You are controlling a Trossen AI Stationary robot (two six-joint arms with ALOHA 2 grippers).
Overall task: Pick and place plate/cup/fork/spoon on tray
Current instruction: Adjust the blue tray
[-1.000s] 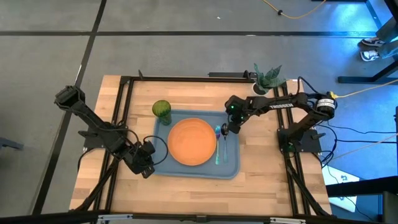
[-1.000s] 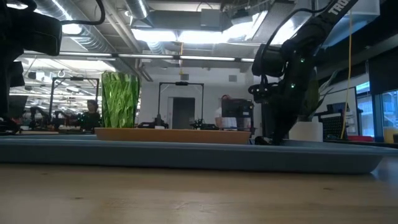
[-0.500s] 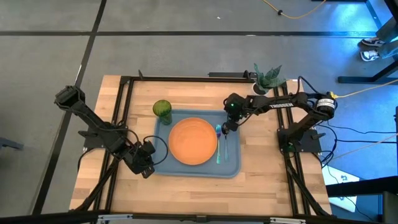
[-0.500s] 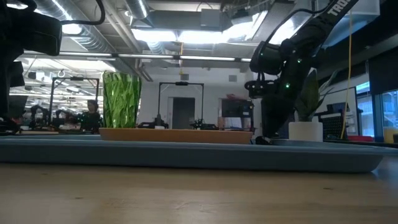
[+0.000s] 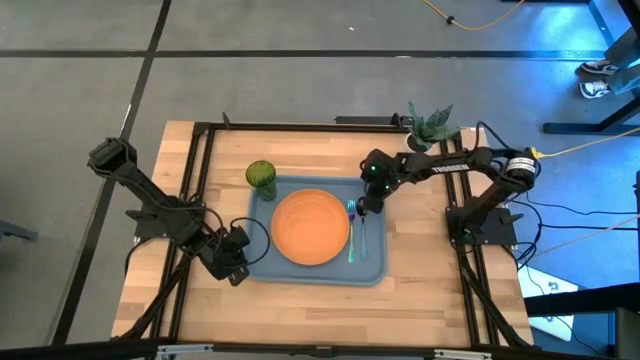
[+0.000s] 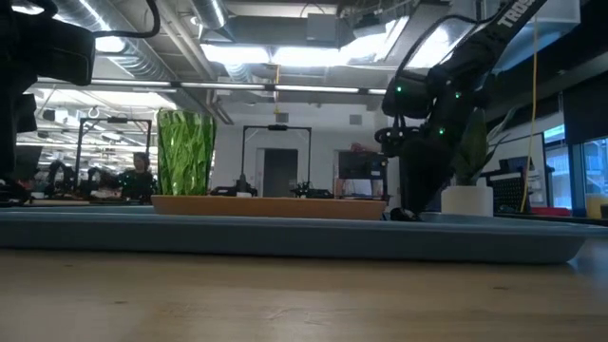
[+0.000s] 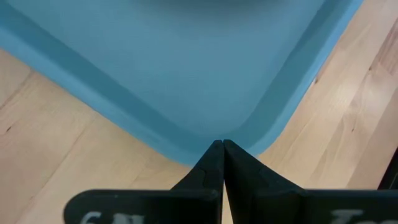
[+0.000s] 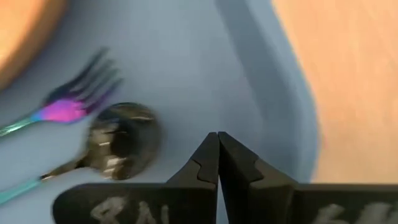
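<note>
1. High view: the tray [image 5: 372, 270] lay on the counter [image 5: 440, 300] with the plate [image 5: 309, 228] in its middle. The fork [image 5: 350, 208] and spoon [image 5: 358, 232] lay side by side between the plate and the tray's right rim. The cup [image 5: 261, 177] stood at the tray's far-left corner; whether it sat inside the rim could not be told. The right hand [image 5: 365, 207] hovered over the cutlery heads, while the left hand [image 5: 236, 266] waited at the tray's near-left corner.

2. Low view: the cup [image 6: 184, 152] stood upright behind the plate [image 6: 266, 205]. It looked like light, thin plastic that would tip easily, so a hold across its wall below the rim seemed safest. The plate looked stiff and shallow, best pinched at its edge.

3. Left wrist view: the left hand [image 7: 222, 149] was clenched and held nothing, pointing at the tray [image 7: 186, 74] corner.

4. Right wrist view: the right hand [image 8: 217, 142] was clenched and empty above the tray floor, just beside the spoon [image 8: 118, 142] bowl and near the fork [image 8: 68, 106] tines. Both looked slim, smooth and slippery, so a pinch across the handle would probably suit them.
</note>
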